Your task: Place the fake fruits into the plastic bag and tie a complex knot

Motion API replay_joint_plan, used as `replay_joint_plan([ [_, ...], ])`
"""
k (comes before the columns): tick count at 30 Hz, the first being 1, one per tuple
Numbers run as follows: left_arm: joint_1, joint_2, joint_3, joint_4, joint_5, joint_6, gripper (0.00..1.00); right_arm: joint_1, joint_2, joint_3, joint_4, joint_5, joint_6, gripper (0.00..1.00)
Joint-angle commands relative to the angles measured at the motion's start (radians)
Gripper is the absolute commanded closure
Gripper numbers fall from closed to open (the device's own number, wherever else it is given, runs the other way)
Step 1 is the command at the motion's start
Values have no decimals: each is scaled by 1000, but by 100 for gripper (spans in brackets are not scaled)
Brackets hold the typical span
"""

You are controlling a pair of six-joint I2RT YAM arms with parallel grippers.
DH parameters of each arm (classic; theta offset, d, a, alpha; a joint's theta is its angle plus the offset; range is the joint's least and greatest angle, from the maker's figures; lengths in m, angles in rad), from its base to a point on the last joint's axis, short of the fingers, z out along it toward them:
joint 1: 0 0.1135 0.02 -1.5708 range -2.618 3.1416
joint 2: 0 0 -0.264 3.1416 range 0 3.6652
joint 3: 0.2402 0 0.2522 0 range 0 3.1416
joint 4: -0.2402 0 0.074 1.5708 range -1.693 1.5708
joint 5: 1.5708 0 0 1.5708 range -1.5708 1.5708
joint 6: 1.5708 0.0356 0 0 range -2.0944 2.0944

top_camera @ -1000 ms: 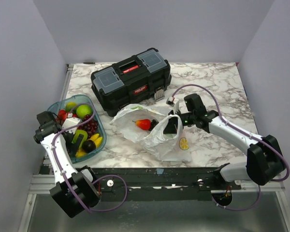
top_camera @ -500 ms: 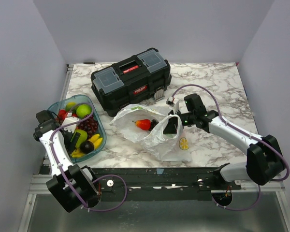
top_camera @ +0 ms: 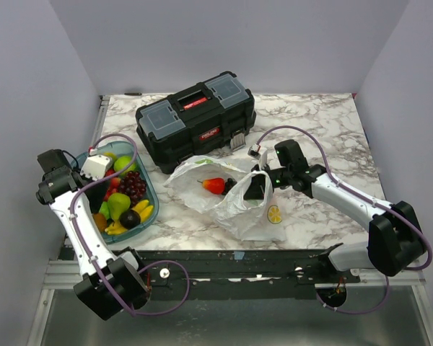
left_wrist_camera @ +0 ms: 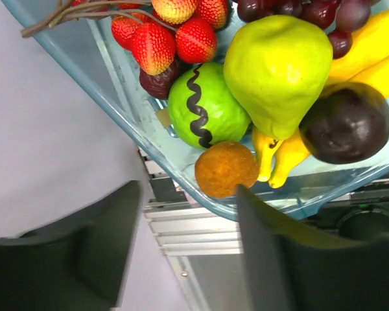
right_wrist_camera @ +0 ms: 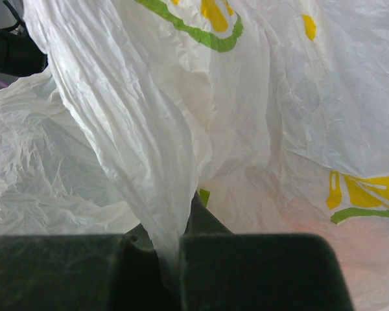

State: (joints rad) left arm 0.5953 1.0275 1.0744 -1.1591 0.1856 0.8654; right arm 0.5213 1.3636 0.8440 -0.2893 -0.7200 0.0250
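Marble-patterned counter (top_camera: 325,122) carried a black toolbox (top_camera: 195,119), a teal tray (top_camera: 156,193) and the plastic bag (top_camera: 238,205). The left fingers (left_wrist_camera: 272,259) stood apart with nothing between them, poised over the tray's rim. Most of the fake fruits (top_camera: 123,198) lay just beyond their tips: a rough orange one (left_wrist_camera: 225,168) nearest the gap, a small watermelon (left_wrist_camera: 204,110) and a pear (left_wrist_camera: 279,65) past it. The right fingers (right_wrist_camera: 84,272) were clamped on a gathered fold of the bag, which rose from between them. A red fruit (top_camera: 214,185) appeared to lie inside the bag, just beyond those fingers. Filling looked barely begun and the knot not started. The next move would call for lowering the open left fingers around one fruit, probably the orange one, and closing clear of the rim.
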Motion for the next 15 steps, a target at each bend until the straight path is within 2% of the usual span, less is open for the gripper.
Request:
replay_joint_plan([
  [1, 1, 7, -14, -52, 8, -10, 22, -8, 4, 9, 3, -19, -14, 99],
  [5, 2, 7, -86, -10, -19, 7, 15, -8, 0, 10, -1, -18, -15, 99],
  [15, 5, 64, -245, 108, -105, 5, 16, -8, 3, 14, -16, -9, -44, 99],
])
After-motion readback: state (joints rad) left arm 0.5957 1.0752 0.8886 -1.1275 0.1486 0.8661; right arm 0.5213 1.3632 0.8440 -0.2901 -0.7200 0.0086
